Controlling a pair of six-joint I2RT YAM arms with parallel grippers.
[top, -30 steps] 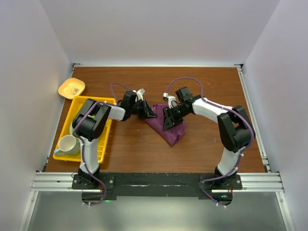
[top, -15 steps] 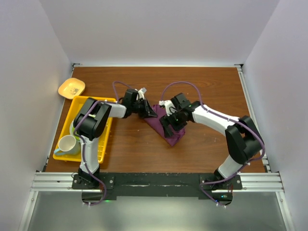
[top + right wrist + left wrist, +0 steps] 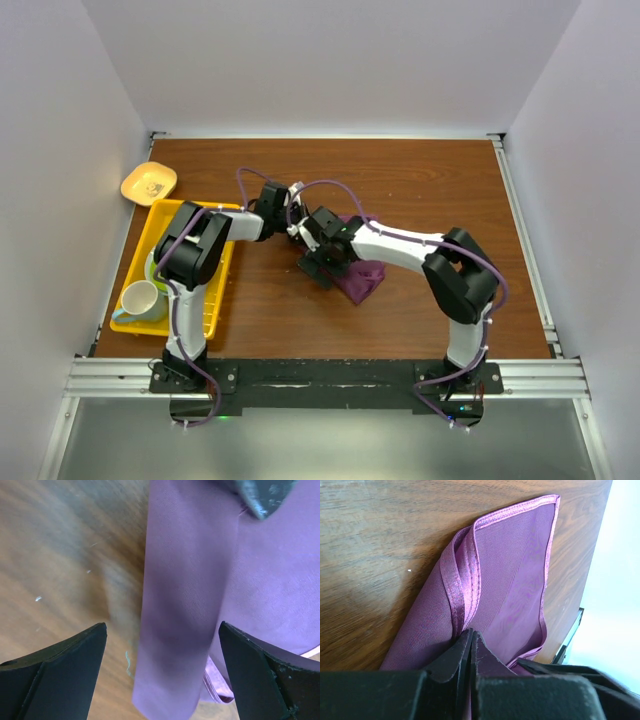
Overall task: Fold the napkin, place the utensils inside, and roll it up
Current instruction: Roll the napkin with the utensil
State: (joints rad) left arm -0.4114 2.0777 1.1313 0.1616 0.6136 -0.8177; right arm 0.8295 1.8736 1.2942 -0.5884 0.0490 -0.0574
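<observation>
The plum-purple napkin (image 3: pixel 365 282) lies crumpled on the wooden table, mostly hidden under my two grippers. My left gripper (image 3: pixel 302 231) is shut on its hemmed edge, which shows in the left wrist view (image 3: pixel 470 636) with the napkin (image 3: pixel 512 575) spreading away from the pinch. My right gripper (image 3: pixel 318 262) is open wide just beside the left one. In the right wrist view (image 3: pixel 162 627) a folded strip of the napkin (image 3: pixel 182 605) hangs between its fingers (image 3: pixel 75 655), touching neither. No utensils are in view.
A yellow basket (image 3: pixel 221 300) stands at the left with a white mug (image 3: pixel 143 297) and a green plate (image 3: pixel 151 268) in it. A small yellow dish (image 3: pixel 149 183) lies at the back left. The left gripper's tip (image 3: pixel 260 495) shows at the top of the right wrist view.
My right gripper has turned nearly in place over the napkin, still close to the left gripper. The left gripper has kept its hold and shifted slightly back. Less of the napkin shows from above.
</observation>
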